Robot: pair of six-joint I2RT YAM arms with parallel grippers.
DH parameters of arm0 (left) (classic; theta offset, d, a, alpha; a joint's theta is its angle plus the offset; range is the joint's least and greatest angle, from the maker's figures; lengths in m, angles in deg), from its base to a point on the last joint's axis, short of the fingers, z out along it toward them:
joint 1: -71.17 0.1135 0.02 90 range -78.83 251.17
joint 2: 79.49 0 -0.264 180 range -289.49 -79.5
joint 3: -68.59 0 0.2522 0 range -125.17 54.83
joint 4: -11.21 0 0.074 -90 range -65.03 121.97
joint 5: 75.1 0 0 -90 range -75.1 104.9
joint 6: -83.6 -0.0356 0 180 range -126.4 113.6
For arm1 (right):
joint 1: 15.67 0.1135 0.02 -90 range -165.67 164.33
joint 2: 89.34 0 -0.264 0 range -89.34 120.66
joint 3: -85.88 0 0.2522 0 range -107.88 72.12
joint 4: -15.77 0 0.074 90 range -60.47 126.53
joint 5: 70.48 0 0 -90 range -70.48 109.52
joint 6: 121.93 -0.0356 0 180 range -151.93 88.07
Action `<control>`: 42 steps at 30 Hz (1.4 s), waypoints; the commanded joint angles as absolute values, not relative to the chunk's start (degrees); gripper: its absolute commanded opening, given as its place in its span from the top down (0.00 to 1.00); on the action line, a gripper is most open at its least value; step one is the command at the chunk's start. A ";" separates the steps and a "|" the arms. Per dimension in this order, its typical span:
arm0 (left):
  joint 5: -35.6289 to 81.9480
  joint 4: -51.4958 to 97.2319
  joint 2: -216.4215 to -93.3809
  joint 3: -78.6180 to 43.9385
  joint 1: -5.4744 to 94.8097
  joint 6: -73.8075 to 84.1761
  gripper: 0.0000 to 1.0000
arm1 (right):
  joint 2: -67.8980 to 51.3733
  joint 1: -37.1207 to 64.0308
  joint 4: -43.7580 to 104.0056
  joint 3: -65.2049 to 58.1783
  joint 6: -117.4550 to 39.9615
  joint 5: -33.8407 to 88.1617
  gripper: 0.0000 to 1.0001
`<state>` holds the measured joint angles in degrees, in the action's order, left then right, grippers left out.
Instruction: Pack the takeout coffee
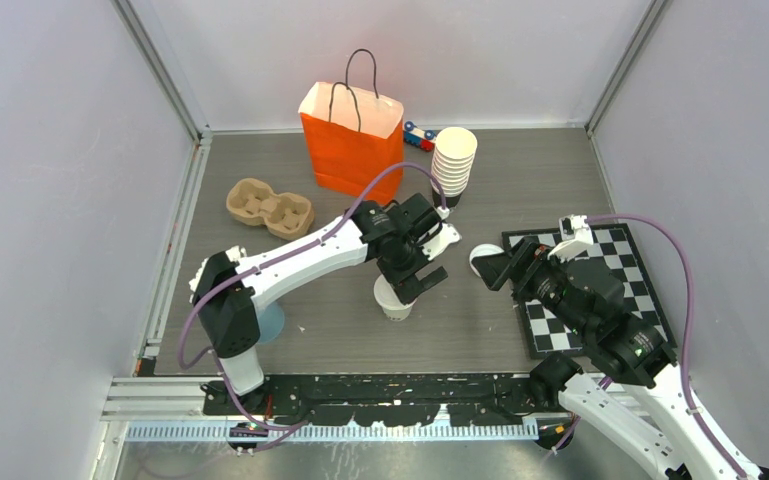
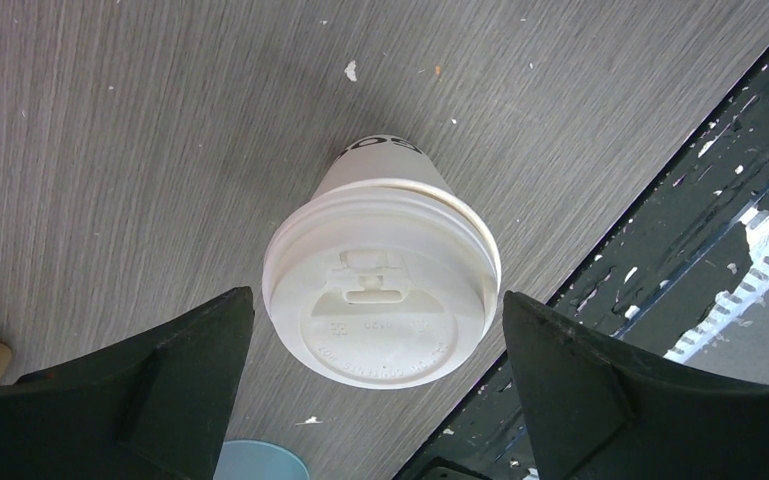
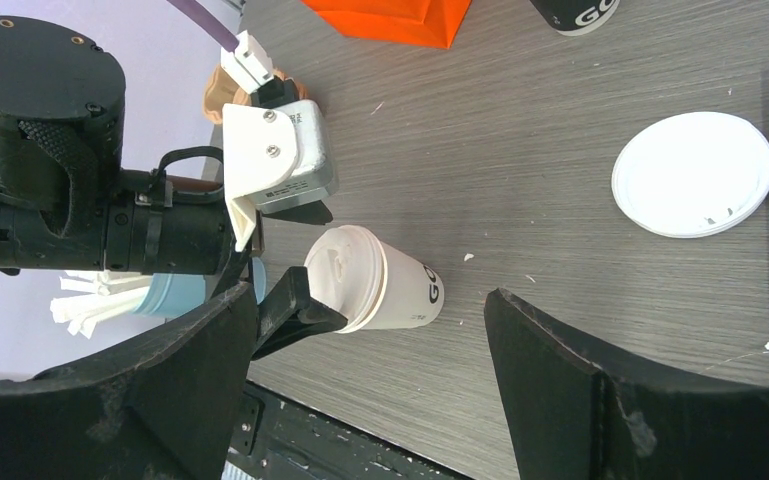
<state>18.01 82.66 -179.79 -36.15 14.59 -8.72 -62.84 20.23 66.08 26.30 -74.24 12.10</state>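
The lidded cup (image 1: 394, 303) stands near the front of the counter (image 1: 340, 325), under the left claw (image 1: 412, 283). The bag (image 1: 352, 140) is at the back. A cup tray (image 1: 268, 207) lies left of it, a stack of cups (image 1: 453, 160) right. A loose lid (image 1: 481, 260) lies just left of the board (image 1: 550, 330).

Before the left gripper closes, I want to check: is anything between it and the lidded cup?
Nothing visible does. The open left gripper straddles the lidded paper cup, one finger on each side, not touching it.
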 commanded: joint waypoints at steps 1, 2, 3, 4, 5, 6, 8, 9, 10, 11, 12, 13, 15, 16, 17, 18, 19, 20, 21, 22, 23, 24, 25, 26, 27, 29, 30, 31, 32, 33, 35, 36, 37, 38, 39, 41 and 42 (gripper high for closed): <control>18.73 83.17 -179.82 -38.95 14.39 -8.64 0.03 | -63.52 20.39 65.25 24.32 -73.55 11.21 0.12; 18.61 83.38 -179.78 -39.35 14.46 -8.70 0.02 | -63.46 20.38 65.11 24.64 -73.65 11.41 0.12; 18.77 83.58 -179.59 -39.60 14.42 -8.74 0.01 | -63.43 20.41 64.86 24.92 -73.72 11.80 0.12; 19.00 83.53 -179.18 -39.83 14.39 -8.70 0.01 | -63.37 20.38 64.65 25.26 -73.91 12.31 0.12; 19.21 83.32 -178.72 -40.09 14.43 -8.75 0.00 | -63.20 20.38 64.42 25.54 -74.01 12.90 0.12; 19.34 82.95 -178.09 -40.31 14.41 -8.73 0.00 | -63.02 20.41 64.23 25.76 -74.07 13.49 0.12; 19.23 81.63 -176.50 -40.49 14.39 -8.60 0.00 | -62.52 20.37 63.61 26.19 -74.18 14.72 0.12; 19.10 80.98 -175.69 -40.53 14.39 -8.36 0.00 | -62.34 20.40 63.36 26.38 -74.20 15.37 0.12; 18.80 80.31 -174.84 -40.53 14.39 -8.27 0.00 | -62.02 20.44 63.05 26.53 -74.28 16.16 0.12; 18.06 79.64 -173.80 -40.42 14.44 -8.06 0.00 | -61.63 20.40 62.71 26.77 -74.23 16.84 0.12; 16.44 78.80 -172.31 -39.95 14.47 -7.66 0.00 | -61.04 20.38 62.24 27.06 -74.41 17.74 0.12; 13.76 77.46 -170.91 -38.82 14.55 -7.28 0.00 | -60.38 20.42 61.67 27.42 -74.57 18.48 0.13; 7.62 74.31 -167.64 -35.79 15.07 -5.13 0.00 | -58.48 20.45 60.17 28.08 -75.09 20.95 0.15; 5.16 72.65 -165.73 -33.81 15.87 -3.75 0.00 | -57.24 20.40 59.17 28.64 -75.26 22.17 0.17; 4.27 71.46 -163.79 -31.59 17.01 -2.28 0.00 | -55.78 20.43 58.16 28.86 -75.48 23.25 0.19; 4.12 70.45 -161.98 -29.91 18.62 -0.69 0.00 | -54.37 20.46 57.04 29.18 -75.66 24.31 0.20; 4.85 69.49 -160.09 -28.10 20.37 1.25 0.00 | -52.61 20.53 55.94 29.44 -75.82 25.33 0.22; 7.18 67.95 -158.22 -26.21 22.14 3.20 0.01 | -50.77 20.54 54.71 29.57 -75.99 26.35 0.24; 9.29 66.82 -156.17 -23.98 24.02 5.30 0.03 | -48.91 20.54 53.48 29.69 -76.05 27.24 0.27; 11.40 65.47 -154.41 -21.87 25.54 7.57 0.05 | -46.88 20.52 52.24 29.74 -76.13 28.12 0.29; 13.50 64.28 -152.99 -20.05 27.01 9.20 0.08 | -44.92 20.61 51.14 29.58 -76.14 28.80 0.31; 15.37 62.91 -151.73 -17.98 27.54 10.70 0.09 | -42.73 20.69 50.14 29.35 -76.14 29.42 0.32; 17.43 61.63 -150.77 -16.04 27.60 11.99 0.11 | -39.91 21.01 48.81 29.01 -76.03 30.04 0.34; 18.87 60.16 -150.02 -14.32 27.65 13.62 0.15 | -37.94 21.42 47.94 28.57 -75.93 30.63 0.35; 20.62 58.58 -149.53 -12.48 27.66 15.91 0.18 | -35.90 22.09 47.36 28.10 -75.70 31.15 0.36; 24.26 56.14 -149.77 -9.91 27.66 18.40 0.23 | -32.23 23.85 47.85 26.65 -74.44 30.23 0.38; 25.10 55.71 -150.18 -9.17 27.66 19.51 0.25 | -30.49 24.81 48.63 25.78 -73.59 29.05 0.38; 25.58 55.39 -150.74 -8.64 27.66 20.29 0.27 | -29.04 25.59 49.37 25.07 -72.78 27.97 0.38; 25.66 54.91 -151.26 -8.10 27.65 20.92 0.28 | -27.52 26.09 49.69 24.54 -72.29 27.32 0.39; 25.40 54.46 -151.73 -7.64 27.66 21.32 0.30 | -26.34 26.35 49.94 24.11 -71.99 27.04 0.39; 24.87 53.50 -152.31 -6.42 27.66 22.14 0.31 | -24.70 26.83 50.01 23.64 -71.55 26.64 0.41; 24.84 52.93 -152.64 -6.15 27.66 22.34 0.32 | -24.24 26.93 50.05 23.51 -71.29 26.07 0.41; 24.90 52.44 -152.86 -5.89 27.66 22.51 0.32 | -23.96 26.98 50.17 23.43 -71.11 25.57 0.41; 24.74 52.28 -153.07 -5.71 27.66 22.67 0.33 | -23.69 27.05 50.25 23.34 -70.91 25.09 0.41; 24.57 52.13 -153.31 -5.53 27.66 22.65 0.33 | -23.43 27.07 50.29 23.14 -70.52 24.86 0.42; 23.84 52.32 -153.56 -5.21 27.66 22.49 0.35 | -22.69 27.04 50.19 22.77 -69.98 25.15 0.44; 23.45 52.44 -153.77 -4.95 27.66 22.27 0.35 | -22.26 27.06 50.10 22.69 -69.82 25.36 0.45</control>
<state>23.50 56.33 -153.64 -5.35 27.68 21.26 -23.11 26.87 51.86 25.73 -72.14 26.68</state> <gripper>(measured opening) 0.656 0.570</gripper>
